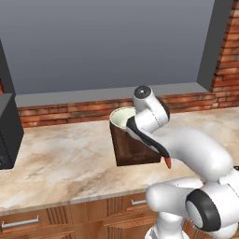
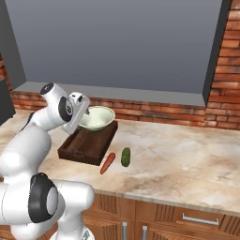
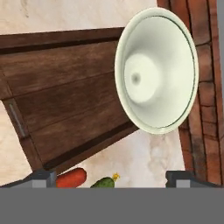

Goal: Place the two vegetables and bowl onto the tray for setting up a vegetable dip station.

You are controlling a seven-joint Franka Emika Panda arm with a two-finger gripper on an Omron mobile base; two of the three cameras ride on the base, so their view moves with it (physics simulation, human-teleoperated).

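bowl (image 2: pixel 97 117) sat once on one tray's (image 2: pixel 86 145) far end; one carrot (image 2: pixel 107 163), one cucumber (image 2: pixel 125 156) lay at its 3 o'clock edge; gripper (image 3: pixel 111 177) jaws stood apart.

From the left base view, the white arm hides the right side of the tray (image 1: pixel 135 149), part of the bowl (image 1: pixel 122 116) and most of the carrot (image 1: pixel 167 162). In the hand view, the carrot (image 3: pixel 71 177) and cucumber (image 3: pixel 104 182) are cut off at the bottom.
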